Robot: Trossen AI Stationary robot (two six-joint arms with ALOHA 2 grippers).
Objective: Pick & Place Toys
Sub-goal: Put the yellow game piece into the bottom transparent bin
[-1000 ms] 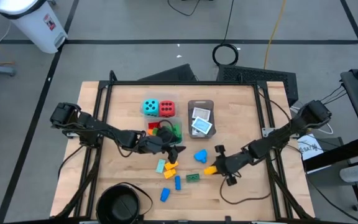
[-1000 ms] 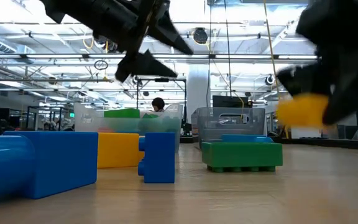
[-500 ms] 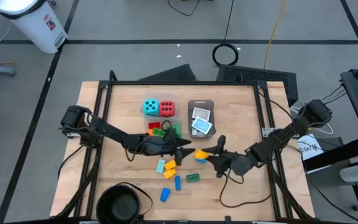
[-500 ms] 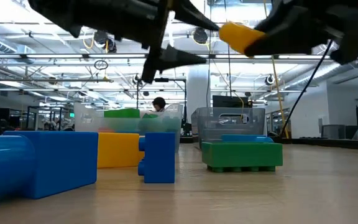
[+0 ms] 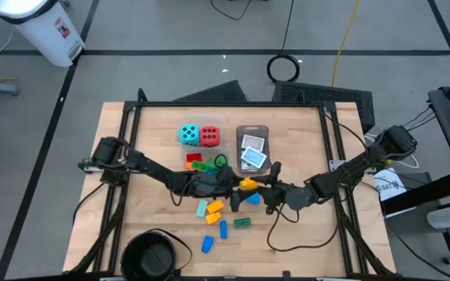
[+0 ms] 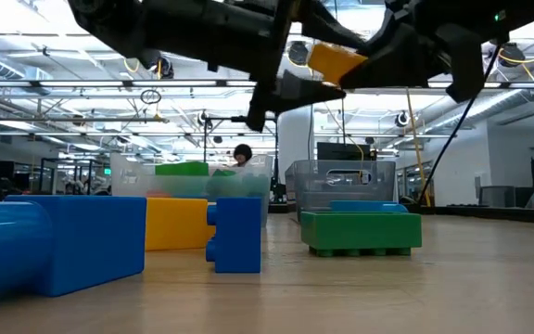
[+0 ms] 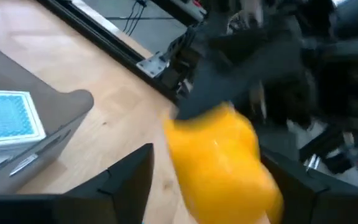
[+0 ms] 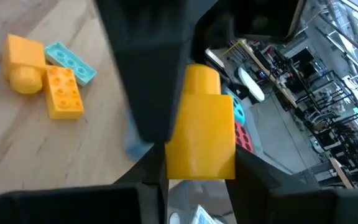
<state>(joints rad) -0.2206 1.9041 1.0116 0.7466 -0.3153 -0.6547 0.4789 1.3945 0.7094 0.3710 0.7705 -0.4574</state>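
Table (image 5: 303,133) of pale wood w/ scattered bricks (image 5: 213,211); big lab hall behind.

Glossy plastic yellow brick (image 8: 201,124), matt wood table (image 5: 155,125).

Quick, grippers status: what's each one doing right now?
Left gripper: open, fingers on either side of the yellow brick, not clamped.
Right gripper: shut on the yellow brick.
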